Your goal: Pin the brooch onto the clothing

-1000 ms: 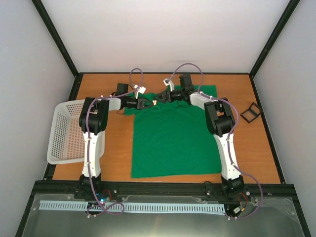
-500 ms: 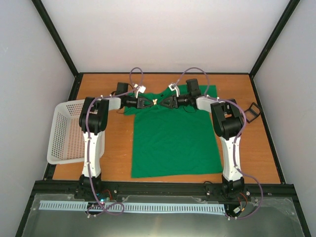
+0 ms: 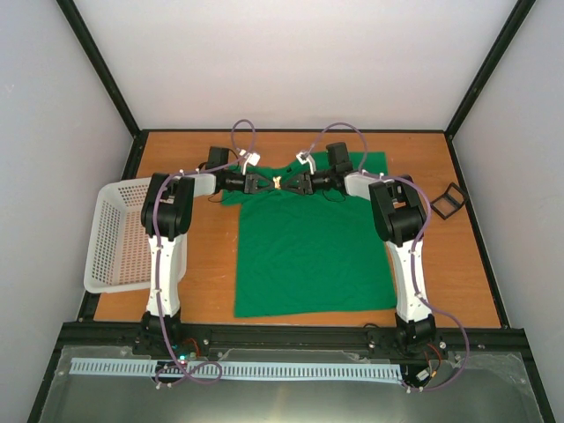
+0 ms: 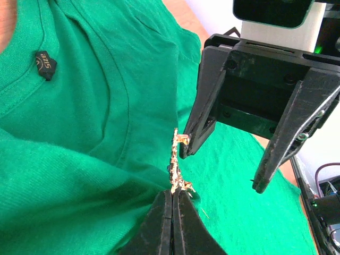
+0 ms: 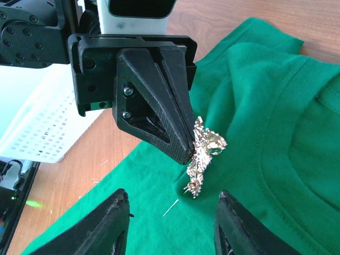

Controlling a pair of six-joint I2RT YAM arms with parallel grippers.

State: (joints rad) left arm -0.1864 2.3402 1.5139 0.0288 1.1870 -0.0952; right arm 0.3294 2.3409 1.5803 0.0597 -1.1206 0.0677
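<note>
- the left gripper [image 4: 172, 197] is clamped on the brooch [image 4: 176, 162], at the upper centre of the top view, over the green clothing [image 3: 308, 256] near its collar.
- the right gripper [image 5: 170, 197] faces it, jaws spread wide, one fingertip [image 4: 186, 149] just beside the brooch.
- the clothing lies spread on the table [image 3: 211, 291].
</note>
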